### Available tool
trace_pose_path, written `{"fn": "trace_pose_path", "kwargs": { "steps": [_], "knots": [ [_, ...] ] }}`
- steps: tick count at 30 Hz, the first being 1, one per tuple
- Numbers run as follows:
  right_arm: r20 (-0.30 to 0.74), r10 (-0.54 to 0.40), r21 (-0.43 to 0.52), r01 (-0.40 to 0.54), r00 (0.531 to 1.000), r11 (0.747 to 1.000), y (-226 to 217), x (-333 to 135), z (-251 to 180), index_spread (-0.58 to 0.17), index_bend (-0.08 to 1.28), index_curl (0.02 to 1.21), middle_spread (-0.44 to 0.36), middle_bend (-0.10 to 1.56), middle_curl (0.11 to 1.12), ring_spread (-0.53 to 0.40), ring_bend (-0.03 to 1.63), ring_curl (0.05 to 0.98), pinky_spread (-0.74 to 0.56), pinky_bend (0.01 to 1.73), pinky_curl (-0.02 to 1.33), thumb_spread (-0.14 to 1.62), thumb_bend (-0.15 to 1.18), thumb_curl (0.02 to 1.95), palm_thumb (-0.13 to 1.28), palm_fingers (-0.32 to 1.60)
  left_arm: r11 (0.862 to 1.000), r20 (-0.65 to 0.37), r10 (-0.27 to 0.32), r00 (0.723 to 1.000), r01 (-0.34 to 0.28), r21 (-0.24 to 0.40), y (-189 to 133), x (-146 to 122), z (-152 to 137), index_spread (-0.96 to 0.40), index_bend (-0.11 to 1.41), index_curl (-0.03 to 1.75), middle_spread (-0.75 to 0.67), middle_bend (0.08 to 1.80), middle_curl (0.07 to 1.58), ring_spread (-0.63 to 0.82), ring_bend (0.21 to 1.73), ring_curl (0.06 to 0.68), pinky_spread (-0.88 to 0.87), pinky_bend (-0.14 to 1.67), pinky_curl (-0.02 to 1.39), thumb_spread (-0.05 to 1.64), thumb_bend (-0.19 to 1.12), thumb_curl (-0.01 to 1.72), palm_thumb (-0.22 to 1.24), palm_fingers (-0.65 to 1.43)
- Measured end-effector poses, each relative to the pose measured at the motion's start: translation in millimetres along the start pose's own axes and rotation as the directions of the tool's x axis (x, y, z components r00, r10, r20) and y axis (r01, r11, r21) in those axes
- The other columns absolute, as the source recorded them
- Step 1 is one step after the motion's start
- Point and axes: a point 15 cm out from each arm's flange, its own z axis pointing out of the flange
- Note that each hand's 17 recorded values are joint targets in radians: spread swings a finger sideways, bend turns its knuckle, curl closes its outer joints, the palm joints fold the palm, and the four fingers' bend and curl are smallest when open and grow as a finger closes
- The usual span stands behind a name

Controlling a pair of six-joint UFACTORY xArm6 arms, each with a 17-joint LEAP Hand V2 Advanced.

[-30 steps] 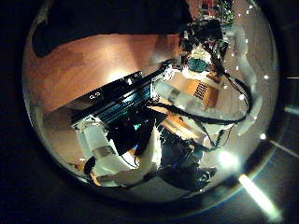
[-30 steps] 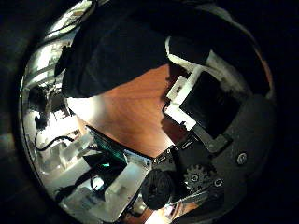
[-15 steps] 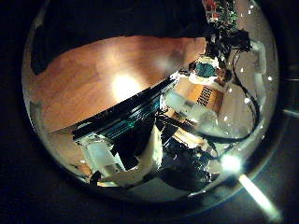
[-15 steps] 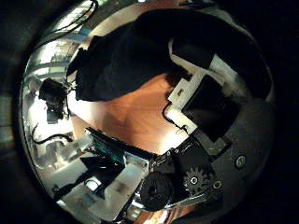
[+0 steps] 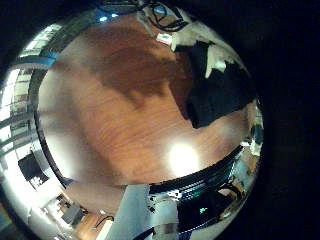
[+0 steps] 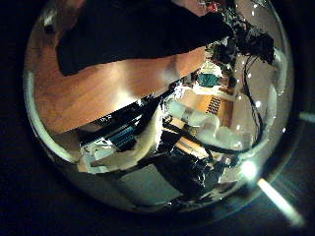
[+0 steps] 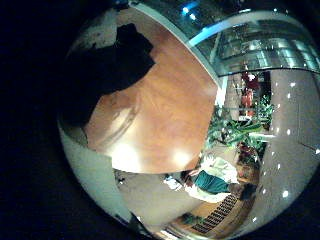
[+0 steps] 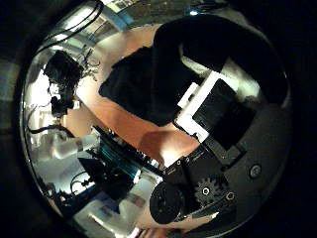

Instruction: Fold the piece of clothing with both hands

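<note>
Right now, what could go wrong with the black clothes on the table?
The dark garment lies bunched on the wooden table, so a fold could come out crooked or lumpy. In the right thumb side view the cloth sits close to the right hand, so it might snag on the fingers. Part of the garment seems near the table's edge and might slide off.

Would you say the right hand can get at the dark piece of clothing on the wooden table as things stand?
Probably yes. In the right thumb side palm view the dark clothing lies on the wooden table just past the right hand, with no bare table showing between them.
</note>
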Motion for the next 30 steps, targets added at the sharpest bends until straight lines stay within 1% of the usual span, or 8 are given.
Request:
{"fn": "trace_pose_path", "kwargs": {
  "steps": [5, 9, 12, 16, 17, 19, 22, 30],
  "knots": [
    [0.031, -0.121, -0.038, 0.122, 0.992, 0.992, -41.9, -65.9, 21.9, -0.329, 0.93, 0.96, -0.163, 1.19, 0.85, -0.224, 1.33, 0.691, -0.3, 1.29, 0.63, 1.15, -0.01, 0.64, 0.97, 1.11, 0.994, 0.005, -0.087, 0.996, 0.087, 0.069, 12.1, -29.4, -6.5, -0.1, 0.14, 0.26, -0.08, 0.41, 0.45, -0.22, 1.03, 0.344, -0.19, 0.74, 0.42, 1.17, -0.02, 0.27, 0.16, 0.46],
    [0.057, -0.187, -0.075, 0.191, 0.981, 0.979, -70.6, -108.6, 45.0, -0.328, 0.93, 0.96, -0.163, 1.19, 0.85, -0.224, 1.33, 0.693, -0.3, 1.29, 0.63, 1.15, -0.01, 0.64, 0.97, 1.11, 0.979, -0.007, -0.177, 0.984, 0.177, 0.106, 29.3, -59.3, -5.8, -0.12, 0.16, 0.27, -0.11, 0.46, 0.49, -0.27, 1.07, 0.37, -0.29, 0.8, 0.46, 1.17, -0.02, 0.28, 0.16, 0.46],
    [0.068, -0.233, -0.085, 0.238, 0.97, 0.968, -94.2, -138.2, 60.0, -0.328, 0.9, 0.95, -0.168, 1.18, 0.84, -0.224, 1.32, 0.687, -0.31, 1.27, 0.62, 1.15, -0.03, 0.61, 0.92, 1.09, 0.975, -0.013, -0.199, 0.98, 0.199, 0.099, 40.3, -65.8, -1.0, -0.13, 0.17, 0.28, -0.13, 0.48, 0.51, -0.29, 1.08, 0.383, -0.33, 0.83, 0.48, 1.17, -0.02, 0.27, 0.14, 0.45],
    [0.069, -0.273, -0.072, 0.278, 0.96, 0.958, -118.9, -162.0, 61.2, -0.354, 0.67, 0.9, -0.199, 1.09, 0.79, -0.254, 1.29, 0.655, -0.42, 1.21, 0.6, 1.17, -0.03, 0.57, 0.86, 0.88, 0.97, -0.012, -0.228, 0.974, 0.228, 0.083, 57.5, -74.0, 7.7, -0.14, 0.18, 0.3, -0.15, 0.49, 0.54, -0.3, 1.09, 0.395, -0.36, 0.84, 0.49, 1.17, -0.03, 0.27, 0.11, 0.43],
    [0.068, -0.276, -0.069, 0.281, 0.959, 0.957, -120.3, -163.4, 60.9, -0.374, 0.51, 0.87, -0.218, 1.02, 0.76, -0.282, 1.28, 0.648, -0.47, 1.26, 0.6, 1.18, -0.02, 0.55, 0.85, 0.72, 0.97, -0.012, -0.23, 0.973, 0.23, 0.081, 60.1, -73.5, 9.6, -0.14, 0.18, 0.31, -0.15, 0.49, 0.55, -0.3, 1.1, 0.399, -0.37, 0.85, 0.5, 1.16, -0.03, 0.27, 0.11, 0.42],
    [0.072, -0.282, -0.058, 0.287, 0.957, 0.956, -122.4, -166.8, 58.4, -0.406, 0.36, 0.8, -0.275, 0.82, 0.7, -0.317, 1.25, 0.624, -0.49, 1.31, 0.59, 1.19, -0.02, 0.54, 0.85, 0.44, 0.969, -0.013, -0.234, 0.972, 0.235, 0.077, 64.3, -72.8, 12.9, -0.14, 0.19, 0.32, -0.16, 0.5, 0.56, -0.3, 1.1, 0.404, -0.38, 0.85, 0.51, 1.16, -0.02, 0.27, 0.1, 0.42],
    [0.097, -0.273, -0.009, 0.275, 0.957, 0.961, -127.4, -173.3, 42.3, -0.434, 0.26, 0.71, -0.274, 0.61, 0.61, -0.336, 1.17, 0.566, -0.45, 1.3, 0.57, 1.21, -0.01, 0.51, 0.86, 0.24, 0.967, -0.016, -0.239, 0.971, 0.239, 0.083, 67.2, -72.0, 12.3, -0.14, 0.19, 0.34, -0.16, 0.5, 0.57, -0.3, 1.1, 0.411, -0.39, 0.86, 0.52, 1.16, -0.02, 0.27, 0.1, 0.41],
    [0.24, -0.309, 0.227, 0.256, 0.92, 0.94, -120.5, -192.7, -40.8, -0.407, 0.17, 0.56, -0.238, 0.4, 0.49, -0.314, 0.99, 0.447, -0.41, 1.23, 0.49, 1.29, 0.0, 0.47, 0.94, 0.17, 0.969, -0.015, -0.24, 0.971, 0.241, 0.057, 70.2, -56.8, 14.0, -0.14, 0.21, 0.39, -0.15, 0.5, 0.61, -0.28, 1.09, 0.42, -0.4, 0.85, 0.55, 1.18, 0.0, 0.29, 0.19, 0.4]
  ]
}}
